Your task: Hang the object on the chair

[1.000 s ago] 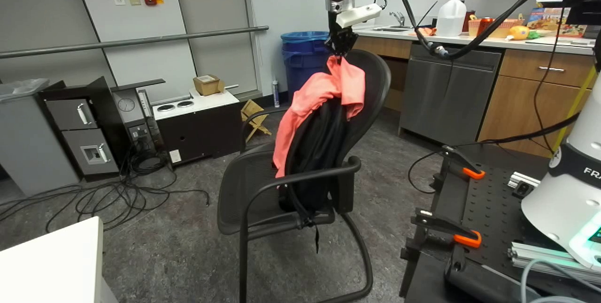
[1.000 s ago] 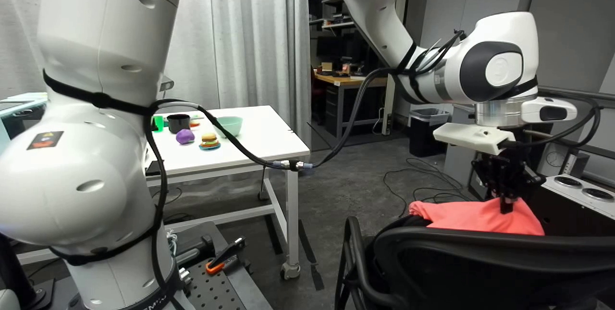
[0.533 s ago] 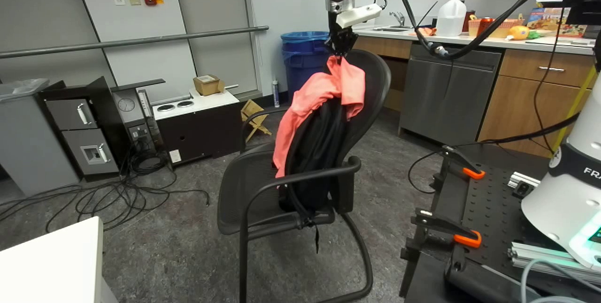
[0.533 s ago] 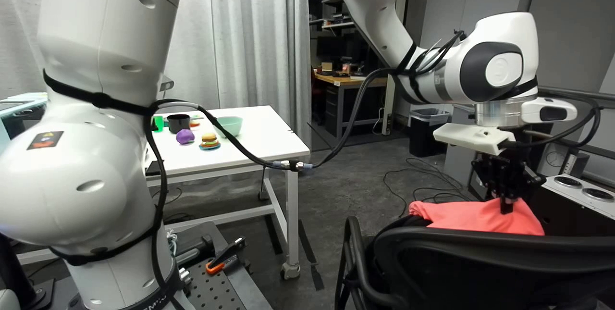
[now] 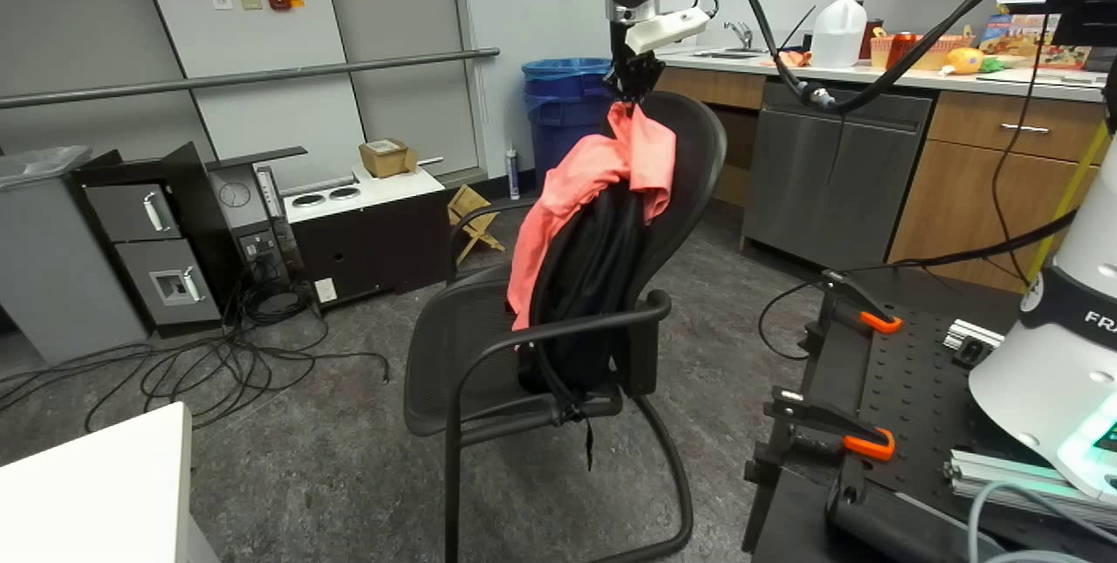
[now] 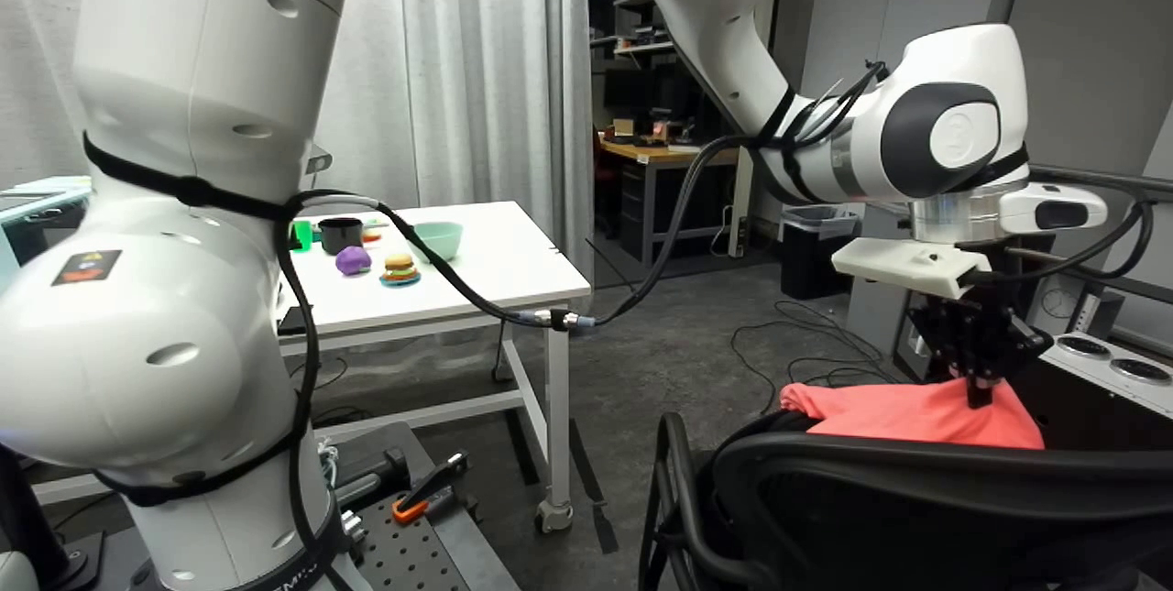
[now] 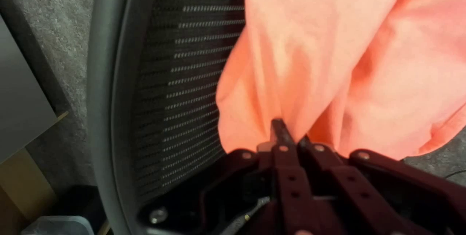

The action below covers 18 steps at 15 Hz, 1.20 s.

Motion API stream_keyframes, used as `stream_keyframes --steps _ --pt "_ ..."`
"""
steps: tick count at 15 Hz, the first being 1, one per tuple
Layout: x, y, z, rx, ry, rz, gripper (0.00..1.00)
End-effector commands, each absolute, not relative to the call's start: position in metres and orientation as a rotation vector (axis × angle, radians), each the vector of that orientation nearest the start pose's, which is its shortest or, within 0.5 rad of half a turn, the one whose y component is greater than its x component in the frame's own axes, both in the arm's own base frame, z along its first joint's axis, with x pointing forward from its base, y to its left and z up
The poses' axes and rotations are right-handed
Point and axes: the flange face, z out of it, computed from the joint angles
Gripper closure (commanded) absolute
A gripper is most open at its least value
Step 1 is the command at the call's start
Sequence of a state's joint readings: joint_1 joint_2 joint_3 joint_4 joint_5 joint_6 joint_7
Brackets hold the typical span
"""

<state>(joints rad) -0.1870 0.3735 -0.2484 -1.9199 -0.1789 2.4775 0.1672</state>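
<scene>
The object, a coral-red cloth garment (image 5: 583,168), drapes along the front of the black chair's backrest (image 5: 689,188) and hangs down toward the seat. In an exterior view the garment (image 6: 871,412) rises just beyond the top rim of the chair (image 6: 916,504). My gripper (image 5: 630,105) is shut on the top of the garment; its fingers also show pinching it there (image 6: 979,392). In the wrist view the cloth (image 7: 309,45) bunches between the closed fingertips (image 7: 291,136), beside the mesh backrest (image 7: 193,74). The garment's far underside is hidden.
A black fabric item (image 5: 593,284) hangs over the backrest under the garment. The chair's curved armrest (image 5: 558,332) faces the robot table (image 5: 916,371) with its orange clamps. A white table (image 6: 476,252) holds toys and bowls. Cables (image 5: 227,362) lie on the floor.
My gripper has shifted slightly, rightward in an exterior view, and the pinched top of the garment has moved a little with it. The chair has not moved.
</scene>
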Motion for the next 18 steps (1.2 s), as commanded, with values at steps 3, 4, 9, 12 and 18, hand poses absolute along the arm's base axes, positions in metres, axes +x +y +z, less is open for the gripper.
stream_keyframes --steps 3,4,9,12,18 --pt "0.567 -0.237 0.43 -3.31 0.792 -0.285 0.99" --pt "0.568 -0.227 0.443 -3.331 0.784 -0.269 0.99" --pt "0.548 -0.215 0.481 -3.373 0.817 -0.235 0.99" --pt "0.544 -0.221 0.48 -3.385 0.967 -0.342 0.99" --pt "0.533 -0.215 0.472 -3.349 1.328 -0.421 0.99"
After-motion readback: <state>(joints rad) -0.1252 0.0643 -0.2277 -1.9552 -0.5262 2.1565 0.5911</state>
